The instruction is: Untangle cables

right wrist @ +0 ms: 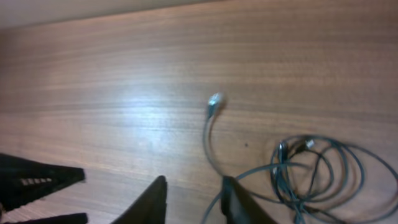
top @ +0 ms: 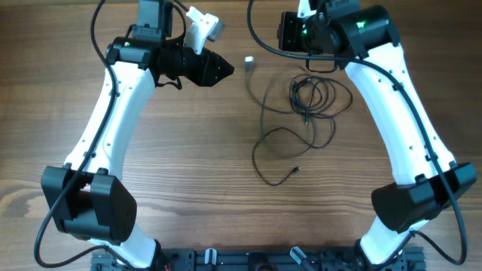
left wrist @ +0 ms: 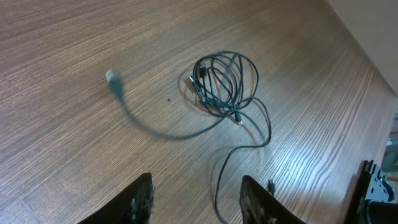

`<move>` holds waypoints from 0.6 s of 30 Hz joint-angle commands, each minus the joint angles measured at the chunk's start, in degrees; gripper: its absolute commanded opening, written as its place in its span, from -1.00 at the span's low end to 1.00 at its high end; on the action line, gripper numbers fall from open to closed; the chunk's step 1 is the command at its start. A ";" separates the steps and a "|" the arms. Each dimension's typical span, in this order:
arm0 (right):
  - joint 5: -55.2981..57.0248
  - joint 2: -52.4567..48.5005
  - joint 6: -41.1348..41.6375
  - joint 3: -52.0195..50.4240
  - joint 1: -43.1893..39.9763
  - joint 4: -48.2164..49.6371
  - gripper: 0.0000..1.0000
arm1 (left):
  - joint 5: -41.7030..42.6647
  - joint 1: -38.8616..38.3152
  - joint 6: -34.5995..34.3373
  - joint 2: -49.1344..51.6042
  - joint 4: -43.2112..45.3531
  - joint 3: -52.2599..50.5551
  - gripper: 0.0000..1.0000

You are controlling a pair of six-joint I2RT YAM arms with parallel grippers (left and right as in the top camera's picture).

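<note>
Left gripper [top: 224,70] hangs in the upper part of the overhead frame, left of centre, its dark fingers pointing right and holding nothing. In the left wrist view its two fingers [left wrist: 140,202] rise from the bottom edge set wide apart. The gap between them shows only the wooden desk [top: 188,165] and one thin strand of cord lying on it, clear of both fingers.

Just right of that gripper in the overhead frame, a small white plug [top: 249,62] lies alone on the wood. A thin cord runs down from it and bends right to join the cables [top: 312,96], which lie in the upper centre-right of the frame. Most of them are gathered into a loose coil [left wrist: 221,81] of several overlapping loops, with small plug ends showing inside it. A longer strand leaves the coil, swings down toward the middle of the overhead frame in a wide open loop and ends in a small dark plug [top: 297,169], well apart from the coil.

Farther right, at the top of the overhead frame, the right gripper [right wrist: 193,202] sits above and slightly left of the coil. In the right wrist view its fingers [right wrist: 152,202] are parted more narrowly than the left pair, with nothing gripped. A cord strand on the desk shows near the gap, and I cannot tell whether it touches a finger.
</note>
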State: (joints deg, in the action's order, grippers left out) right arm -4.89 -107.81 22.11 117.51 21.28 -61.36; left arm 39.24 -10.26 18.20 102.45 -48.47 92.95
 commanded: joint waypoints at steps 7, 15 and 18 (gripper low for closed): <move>6.62 -3.50 6.32 0.11 0.09 -4.35 -0.05 | -0.09 0.33 1.33 0.48 -0.11 -0.17 -0.07; 15.47 -9.05 12.48 0.11 -0.02 -5.18 -0.05 | -0.09 0.33 1.36 0.46 -0.72 -0.17 -0.07; 15.58 -12.48 14.05 0.11 -0.02 -5.14 -0.08 | -0.09 0.33 1.36 0.46 -0.76 -0.17 -0.07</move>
State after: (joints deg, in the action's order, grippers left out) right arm 7.73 -116.03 32.62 117.51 21.23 -66.46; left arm 39.24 -10.26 18.37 102.45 -49.12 92.95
